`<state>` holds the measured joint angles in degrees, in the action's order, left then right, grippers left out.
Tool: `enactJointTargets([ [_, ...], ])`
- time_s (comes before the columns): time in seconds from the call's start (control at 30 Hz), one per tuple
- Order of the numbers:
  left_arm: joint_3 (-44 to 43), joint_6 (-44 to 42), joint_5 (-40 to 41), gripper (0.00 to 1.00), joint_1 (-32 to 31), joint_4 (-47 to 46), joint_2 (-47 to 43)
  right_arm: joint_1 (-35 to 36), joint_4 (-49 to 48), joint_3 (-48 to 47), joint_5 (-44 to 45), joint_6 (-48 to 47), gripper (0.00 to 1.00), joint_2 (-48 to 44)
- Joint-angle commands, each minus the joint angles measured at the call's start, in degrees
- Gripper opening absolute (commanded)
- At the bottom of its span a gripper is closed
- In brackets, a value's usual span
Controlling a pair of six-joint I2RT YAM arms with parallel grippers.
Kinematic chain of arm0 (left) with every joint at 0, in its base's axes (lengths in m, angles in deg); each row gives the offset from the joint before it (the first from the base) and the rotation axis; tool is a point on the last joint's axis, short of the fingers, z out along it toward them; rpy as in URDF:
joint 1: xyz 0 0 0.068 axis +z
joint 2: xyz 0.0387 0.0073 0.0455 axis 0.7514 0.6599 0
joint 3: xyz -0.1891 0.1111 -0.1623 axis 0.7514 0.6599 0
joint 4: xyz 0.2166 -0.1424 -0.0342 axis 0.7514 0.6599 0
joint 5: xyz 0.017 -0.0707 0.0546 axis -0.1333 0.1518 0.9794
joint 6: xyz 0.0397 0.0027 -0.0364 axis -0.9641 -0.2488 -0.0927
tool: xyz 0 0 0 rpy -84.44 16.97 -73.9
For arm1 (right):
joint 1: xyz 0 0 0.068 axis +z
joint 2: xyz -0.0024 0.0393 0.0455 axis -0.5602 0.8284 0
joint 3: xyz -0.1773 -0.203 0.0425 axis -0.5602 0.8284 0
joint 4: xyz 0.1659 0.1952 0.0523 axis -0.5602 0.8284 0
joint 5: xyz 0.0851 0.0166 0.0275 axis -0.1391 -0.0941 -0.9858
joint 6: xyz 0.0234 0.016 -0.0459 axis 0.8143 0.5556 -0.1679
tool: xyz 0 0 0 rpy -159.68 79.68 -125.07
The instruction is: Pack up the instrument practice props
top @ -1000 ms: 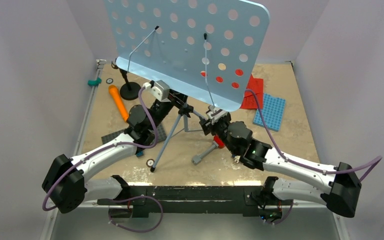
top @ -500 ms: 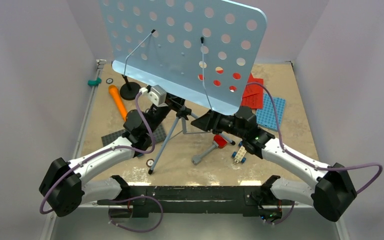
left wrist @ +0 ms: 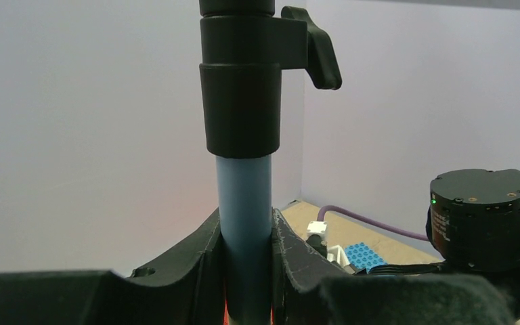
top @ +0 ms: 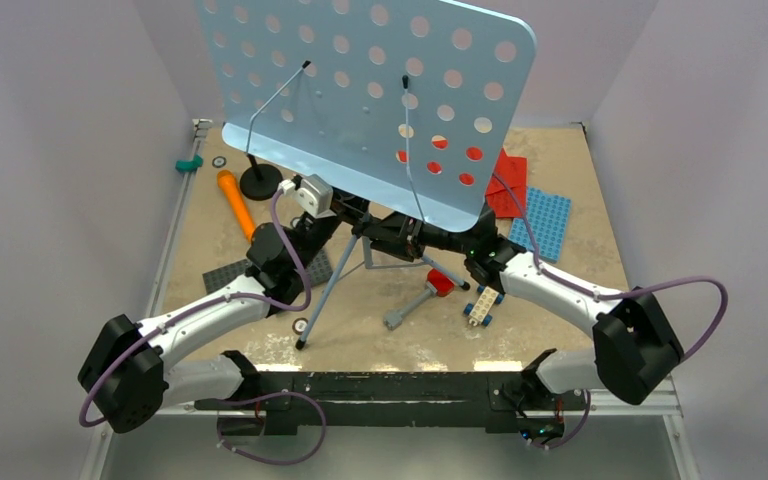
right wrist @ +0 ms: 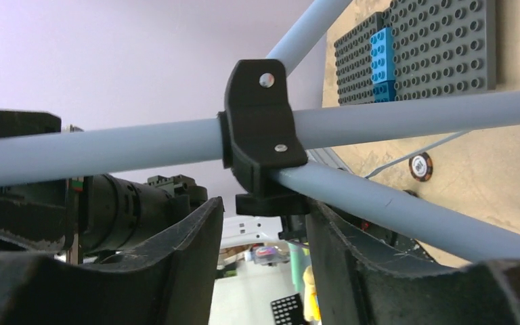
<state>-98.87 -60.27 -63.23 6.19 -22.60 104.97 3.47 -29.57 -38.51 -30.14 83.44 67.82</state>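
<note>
The pale-blue perforated music stand (top: pixel 360 90) stands on its grey tripod (top: pixel 325 295) mid-table. My left gripper (top: pixel 345 213) is shut on the stand's pole (left wrist: pixel 244 203), just below the black clamp collar (left wrist: pixel 240 88). My right gripper (top: pixel 388 237) is open at the black tripod hub (right wrist: pixel 261 135), its jaws just under the hub and one finger (right wrist: pixel 352 250) against a leg tube. The orange toy microphone (top: pixel 235 205) lies left, beside the black round-based mic stand (top: pixel 260 182). The red plates (top: pixel 508 180) lie back right, partly hidden by the desk.
A blue studded plate (top: pixel 540 222) lies right of the red plates. A grey studded plate (top: pixel 240 275) with blue bricks (right wrist: pixel 382 61) lies under my left arm. A red-headed grey hammer (top: pixel 422 297) and a small brick cart (top: pixel 480 305) lie front centre. A teal piece (top: pixel 190 163) sits far left.
My right arm has swung left from the desk's lower right edge to the tripod hub, uncovering the brick cart. The left gripper has kept its hold on the pole.
</note>
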Motion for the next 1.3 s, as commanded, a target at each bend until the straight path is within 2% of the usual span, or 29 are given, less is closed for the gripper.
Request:
enactJointTargets([
  [0.0, 3.36, -3.5, -2.51, 0.0, -0.98, 5.58, 1.09, -0.36, -6.03, -2.27, -2.33, 5.98, 0.48, 0.71],
  [0.2, 3.47, -4.31, -2.54, 0.0, -1.25, 6.07, 1.15, -1.34, -4.72, -3.33, -1.26, 3.29, 0.31, 0.47],
  [0.3, 3.53, -4.47, -2.4, 0.0, -1.42, 6.56, 1.08, -1.5, 3.77, -7.27, 0.32, -4.92, 0.2, -0.62],
  [0.4, 3.79, -4.34, -2.08, 0.0, -1.51, 6.75, 1.01, -1.5, 11.09, -9.98, 4.01, -14.29, 0.02, -2.2],
  [0.43, 3.87, -4.33, -2.02, 0.0, -1.51, 6.77, 1.0, -1.5, 13.06, -10.75, 5.41, -18.02, 0.0, -2.68],
  [0.63, 3.89, -3.86, -1.57, 0.0, -1.59, 7.12, 1.14, -0.84, 21.0, -16.05, 11.86, -37.76, 0.0, -3.64],
  [0.73, 3.8, -3.16, -1.41, 0.0, -1.52, 7.12, 1.45, 1.8, 24.7, -17.01, 19.75, -51.94, 0.0, -4.45],
  [0.93, 2.85, -0.57, -0.86, 0.0, -1.6, 7.9, 2.51, 6.21, 8.58, -4.39, 32.48, -74.55, 0.0, -8.36],
  [1.07, 2.66, 0.22, -0.38, 0.0, -1.66, 7.96, 3.13, 6.32, 6.11, -3.52, 33.26, -77.85, 0.0, -8.11],
  [1.17, 2.65, 0.33, 0.2, 0.0, -1.77, 7.91, 2.97, 6.32, 12.7, -8.02, 33.63, -73.4, 0.0, -7.53],
  [1.27, 2.56, 0.22, 0.27, 0.0, -1.77, 8.4, 2.53, 6.32, 18.27, -10.23, 30.72, -68.85, 0.29, -8.54],
])
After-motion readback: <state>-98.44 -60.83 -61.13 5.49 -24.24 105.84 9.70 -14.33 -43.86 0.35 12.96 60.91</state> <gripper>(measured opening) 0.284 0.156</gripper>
